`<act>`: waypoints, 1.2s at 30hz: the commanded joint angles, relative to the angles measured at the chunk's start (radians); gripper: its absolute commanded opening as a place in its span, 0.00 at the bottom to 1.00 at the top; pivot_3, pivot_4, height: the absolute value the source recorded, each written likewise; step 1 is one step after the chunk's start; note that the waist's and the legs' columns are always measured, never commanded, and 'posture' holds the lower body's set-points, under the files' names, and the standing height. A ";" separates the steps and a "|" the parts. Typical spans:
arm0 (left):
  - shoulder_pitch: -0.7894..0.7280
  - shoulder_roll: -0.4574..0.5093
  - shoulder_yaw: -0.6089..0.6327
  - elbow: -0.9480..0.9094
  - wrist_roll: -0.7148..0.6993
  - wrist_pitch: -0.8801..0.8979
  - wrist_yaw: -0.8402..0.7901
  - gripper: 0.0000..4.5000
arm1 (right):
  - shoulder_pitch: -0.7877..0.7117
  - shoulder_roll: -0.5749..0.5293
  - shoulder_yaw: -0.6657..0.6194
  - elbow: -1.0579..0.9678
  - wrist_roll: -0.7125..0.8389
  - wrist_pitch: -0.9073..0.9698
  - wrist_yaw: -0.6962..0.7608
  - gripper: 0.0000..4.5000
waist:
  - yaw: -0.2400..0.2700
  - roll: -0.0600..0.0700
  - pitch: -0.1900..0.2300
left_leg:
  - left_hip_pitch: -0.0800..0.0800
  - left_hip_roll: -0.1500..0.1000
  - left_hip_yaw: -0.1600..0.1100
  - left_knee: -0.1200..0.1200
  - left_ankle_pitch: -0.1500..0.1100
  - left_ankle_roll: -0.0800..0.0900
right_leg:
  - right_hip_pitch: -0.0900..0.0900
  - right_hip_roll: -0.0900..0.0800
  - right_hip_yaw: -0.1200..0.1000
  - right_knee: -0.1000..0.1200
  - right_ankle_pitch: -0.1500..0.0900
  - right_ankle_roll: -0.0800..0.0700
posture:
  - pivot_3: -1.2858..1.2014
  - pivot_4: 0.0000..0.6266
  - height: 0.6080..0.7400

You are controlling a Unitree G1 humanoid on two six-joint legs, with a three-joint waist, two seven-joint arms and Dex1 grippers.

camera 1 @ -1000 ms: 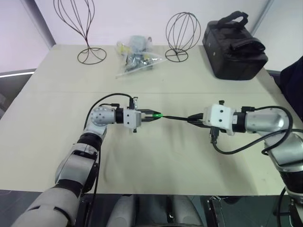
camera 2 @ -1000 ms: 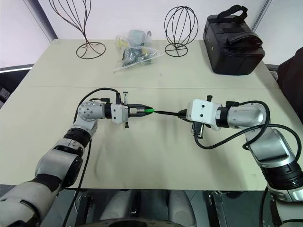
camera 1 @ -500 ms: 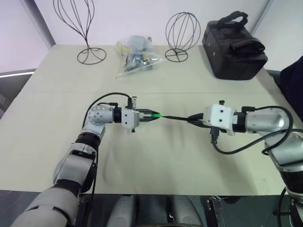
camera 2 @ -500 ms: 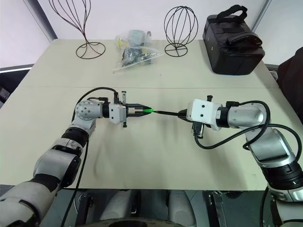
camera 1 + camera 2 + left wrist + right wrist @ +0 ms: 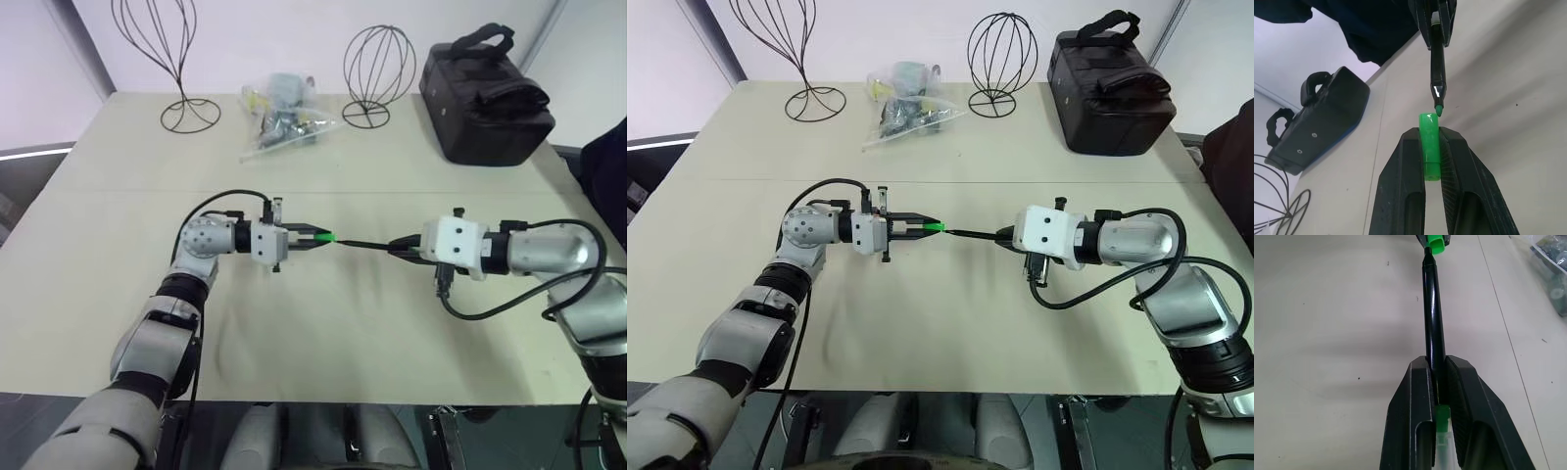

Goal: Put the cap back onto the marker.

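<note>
The jaws of the left gripper (image 5: 1431, 147) pinch the cap (image 5: 1429, 145), and those of the right gripper (image 5: 1436, 382) clamp the marker (image 5: 1432, 313). Both are held above the table (image 5: 323, 333), facing each other. The marker's green tip sits right at the cap's open end, slightly off line.

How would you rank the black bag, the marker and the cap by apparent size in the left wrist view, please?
1. black bag, though farthest from the camera.
2. marker.
3. cap, though nearest the camera.
</note>
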 commanded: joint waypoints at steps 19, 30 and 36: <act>0.014 0.013 -0.004 -0.013 -0.027 -0.035 -0.036 0.00 | -0.013 -0.027 -0.023 -0.019 0.012 -0.010 0.001 0.01 | 0.001 0.000 0.000 | 0.000 0.000 0.000 0.000 0.000 0.000 | 0.000 0.000 0.000 0.000 0.000 0.000 | 0.52 0.24 1.00; 0.009 -0.005 -0.007 -0.021 -0.020 -0.031 -0.021 0.00 | -0.008 -0.024 -0.023 -0.032 0.013 -0.002 -0.005 0.01 | 0.001 0.000 0.000 | 0.000 0.000 0.000 0.000 0.000 0.000 | 0.000 0.000 0.000 0.000 0.000 0.000 | 0.52 0.24 1.00; 0.008 -0.008 -0.006 -0.021 -0.016 -0.029 -0.013 0.00 | -0.007 -0.023 -0.022 -0.037 0.015 0.002 -0.005 0.01 | 0.001 0.000 0.000 | 0.000 0.000 0.000 0.000 0.000 0.000 | 0.000 0.000 0.000 0.000 0.000 0.000 | 0.52 0.24 1.00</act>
